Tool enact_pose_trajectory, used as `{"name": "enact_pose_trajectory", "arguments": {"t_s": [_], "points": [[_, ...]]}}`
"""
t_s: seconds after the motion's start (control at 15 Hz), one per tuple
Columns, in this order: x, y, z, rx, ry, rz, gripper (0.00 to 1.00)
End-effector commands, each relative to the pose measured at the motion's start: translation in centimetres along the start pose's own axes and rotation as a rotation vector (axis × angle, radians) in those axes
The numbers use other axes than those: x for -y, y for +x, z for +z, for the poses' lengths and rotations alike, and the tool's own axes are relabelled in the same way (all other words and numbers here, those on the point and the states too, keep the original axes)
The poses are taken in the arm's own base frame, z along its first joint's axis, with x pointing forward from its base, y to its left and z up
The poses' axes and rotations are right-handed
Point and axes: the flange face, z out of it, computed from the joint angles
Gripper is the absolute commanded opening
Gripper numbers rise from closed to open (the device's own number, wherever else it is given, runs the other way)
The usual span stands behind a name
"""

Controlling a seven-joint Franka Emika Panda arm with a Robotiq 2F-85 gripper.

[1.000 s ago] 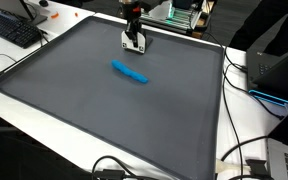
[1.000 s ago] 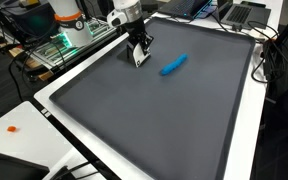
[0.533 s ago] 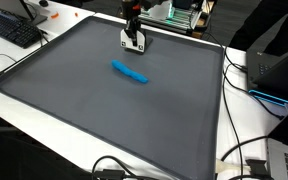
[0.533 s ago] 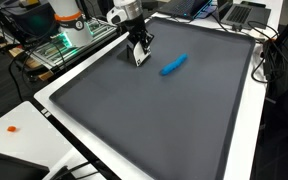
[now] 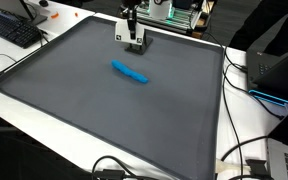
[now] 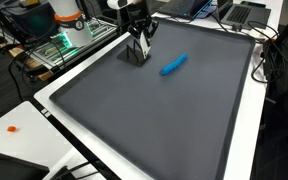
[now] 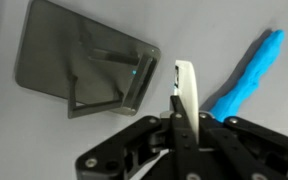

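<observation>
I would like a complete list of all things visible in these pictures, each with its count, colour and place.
mat: one, dark grey, covers most of the table.
table: one, white, under the mat.
blue object: one, long, blue, lies on the mat apart from the gripper.
grey angular thing: one, grey, beside the gripper in the wrist view; what it is I cannot tell.
keyboard: one, black, on the table past a corner of the mat.
small orange things: two, orange, on the table outside the mat.
laptops: two, one dark and one grey, beside the mat.
cables: several, black, along the edge of the mat.
gripper: one, black, shut, near the far edge of the mat, holding a thin white piece.
</observation>
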Motion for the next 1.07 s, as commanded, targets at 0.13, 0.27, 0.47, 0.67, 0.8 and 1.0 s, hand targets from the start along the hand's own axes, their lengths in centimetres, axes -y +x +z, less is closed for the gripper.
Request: {"name": "enact_pose_trajectory", "arguments": {"t_s": [0.13, 0.27, 0.47, 0.67, 0.8, 1.0], "points": [[5.3, -1.6, -2.6, 0.119, -0.057, -0.286, 0.01], [7.3, -1.7, -3.1, 0.151, -0.1, -0.388, 0.01], [9.9, -1.6, -3.1, 0.22, -0.144, -0.53, 0.01], [12.3, -1.4, -2.3, 0.267, -0.196, -0.671, 0.01], [13.7, -1.3, -1.3, 0.291, -0.224, -0.766, 0.01], [15.5, -1.3, 0.5, 0.309, -0.255, -0.9, 0.01]]}}
